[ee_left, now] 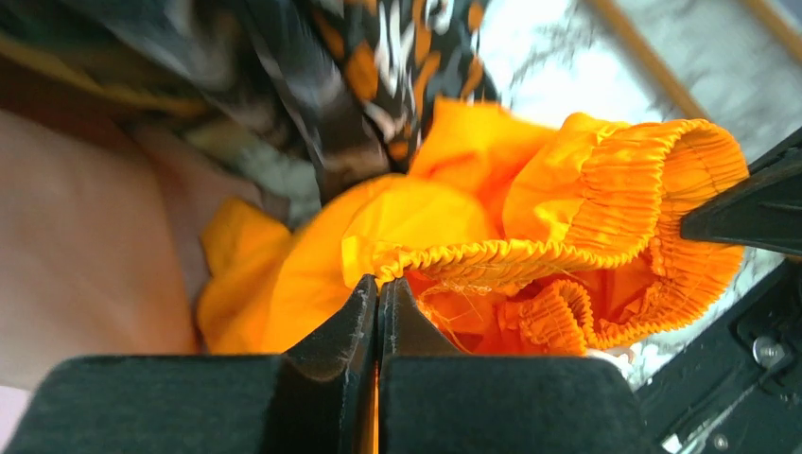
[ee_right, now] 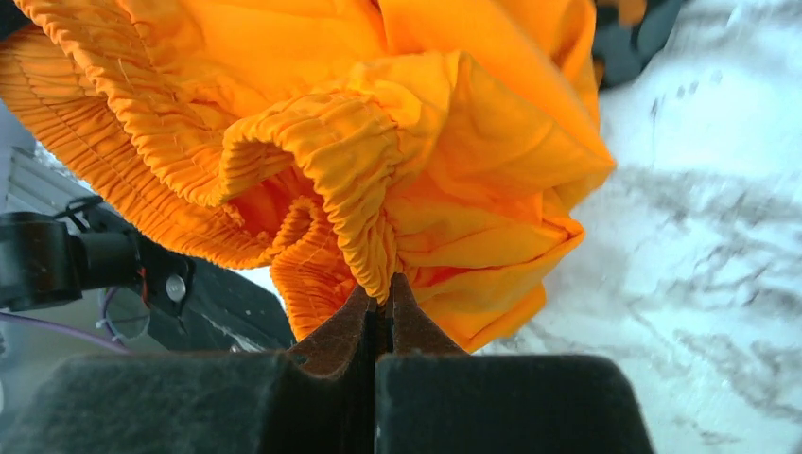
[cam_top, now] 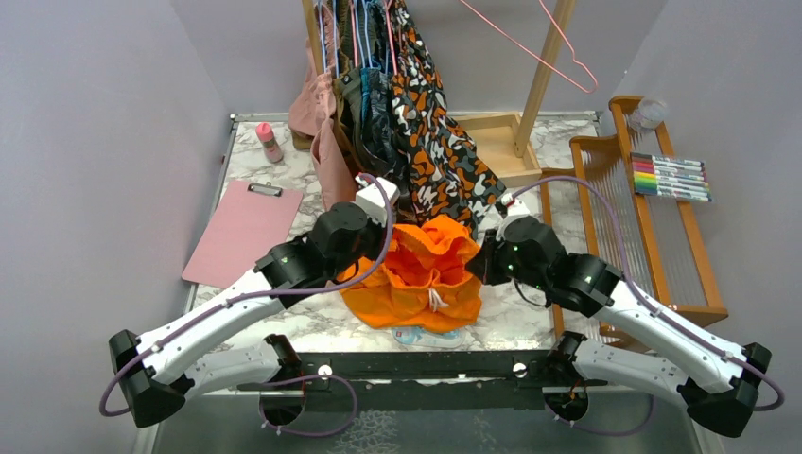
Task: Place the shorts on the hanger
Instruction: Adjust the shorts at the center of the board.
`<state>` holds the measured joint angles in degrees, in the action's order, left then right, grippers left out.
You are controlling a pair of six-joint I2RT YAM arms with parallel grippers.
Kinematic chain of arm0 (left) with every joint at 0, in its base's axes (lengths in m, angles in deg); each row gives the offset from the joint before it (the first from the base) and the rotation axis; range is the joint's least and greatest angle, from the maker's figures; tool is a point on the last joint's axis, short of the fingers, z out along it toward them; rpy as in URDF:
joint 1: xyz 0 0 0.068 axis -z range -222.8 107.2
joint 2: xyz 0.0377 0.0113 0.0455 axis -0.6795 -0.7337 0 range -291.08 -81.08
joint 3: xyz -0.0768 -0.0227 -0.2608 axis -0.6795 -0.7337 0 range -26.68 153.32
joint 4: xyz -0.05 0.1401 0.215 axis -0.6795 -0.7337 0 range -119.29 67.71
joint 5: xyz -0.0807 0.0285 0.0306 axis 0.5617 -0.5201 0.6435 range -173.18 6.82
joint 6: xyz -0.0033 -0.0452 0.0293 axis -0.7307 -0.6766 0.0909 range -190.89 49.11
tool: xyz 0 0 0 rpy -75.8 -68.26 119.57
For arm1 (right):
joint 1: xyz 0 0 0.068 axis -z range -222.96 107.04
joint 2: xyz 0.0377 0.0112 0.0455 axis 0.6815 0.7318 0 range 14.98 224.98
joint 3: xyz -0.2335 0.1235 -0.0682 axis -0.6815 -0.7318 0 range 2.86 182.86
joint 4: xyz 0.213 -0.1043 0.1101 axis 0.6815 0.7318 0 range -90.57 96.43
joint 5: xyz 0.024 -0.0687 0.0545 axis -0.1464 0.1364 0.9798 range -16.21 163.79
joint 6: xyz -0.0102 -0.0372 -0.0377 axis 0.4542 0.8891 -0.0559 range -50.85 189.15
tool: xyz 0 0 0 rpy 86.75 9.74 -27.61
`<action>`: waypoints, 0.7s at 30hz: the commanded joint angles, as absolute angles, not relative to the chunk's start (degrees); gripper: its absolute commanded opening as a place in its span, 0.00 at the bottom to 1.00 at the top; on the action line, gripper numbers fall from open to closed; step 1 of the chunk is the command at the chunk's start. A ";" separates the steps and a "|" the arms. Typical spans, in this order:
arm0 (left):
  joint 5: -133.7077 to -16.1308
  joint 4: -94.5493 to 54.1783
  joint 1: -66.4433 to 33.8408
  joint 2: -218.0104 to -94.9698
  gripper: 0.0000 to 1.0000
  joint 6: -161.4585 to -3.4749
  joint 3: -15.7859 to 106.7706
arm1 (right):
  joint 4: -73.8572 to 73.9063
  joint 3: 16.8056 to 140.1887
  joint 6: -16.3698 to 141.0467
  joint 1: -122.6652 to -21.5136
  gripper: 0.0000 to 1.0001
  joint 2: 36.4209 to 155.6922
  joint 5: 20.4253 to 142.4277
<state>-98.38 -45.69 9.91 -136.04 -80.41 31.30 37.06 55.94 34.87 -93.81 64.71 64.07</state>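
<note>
- Top external: the shorts (cam_top: 421, 274) sit bunched at the middle of the worktop's (cam_top: 293, 170) near edge, between both arms. The hanger (cam_top: 526, 47) hangs by the wooden post (cam_top: 539, 76) at the far edge, well apart from them.
- Left fingers (ee_left: 378, 288): pressed fully together on the elastic waistband (ee_left: 530, 251).
- Right fingers (ee_right: 380, 295): also pinched closed, on another fold of the waistband.
- Step in hand, my read: open up the band. Draw the two grips apart along the near edge until the elastic runs taut, and keep both pinches firm, since gathered fabric may creep out. Stay off the patterned garment (cam_top: 440, 142) hanging just behind.
- Containers: the wooden box (cam_top: 487, 142) at the far edge holds only the post. The slatted tray (cam_top: 619, 218) at the right edge carries a row of markers (cam_top: 671, 177).
</note>
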 commanded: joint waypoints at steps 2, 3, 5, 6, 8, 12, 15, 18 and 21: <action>-95.41 -39.68 9.68 -138.10 0.00 -90.36 27.55 | 28.38 49.22 23.96 -93.59 0.01 61.56 68.18; -95.29 -39.38 9.67 -139.28 0.00 -90.88 27.00 | 27.33 48.02 23.17 -93.59 0.01 61.49 68.04; -95.88 -39.36 9.67 -141.57 0.00 -92.09 26.18 | 26.13 46.39 21.92 -93.59 0.01 61.62 67.38; -96.62 -39.35 9.67 -142.46 0.00 -92.86 25.71 | 25.80 45.70 21.26 -93.59 0.01 61.72 67.04; -97.50 -39.34 9.74 -143.30 0.00 -94.21 24.69 | 25.40 44.68 20.30 -93.59 0.01 62.17 66.62; -95.00 -40.38 9.71 -142.55 0.39 -95.99 23.64 | 24.60 43.27 18.97 -93.59 0.01 62.99 66.91; -94.15 -42.51 9.67 -139.91 0.70 -98.86 21.92 | 23.53 42.29 18.44 -93.60 0.01 63.36 66.76; -94.10 -45.44 9.76 -136.64 0.90 -102.39 20.06 | 23.56 42.30 18.26 -93.59 0.01 63.80 66.07; -95.36 -48.66 9.76 -133.09 0.95 -105.38 18.88 | 23.17 42.13 18.32 -93.59 0.01 63.84 65.51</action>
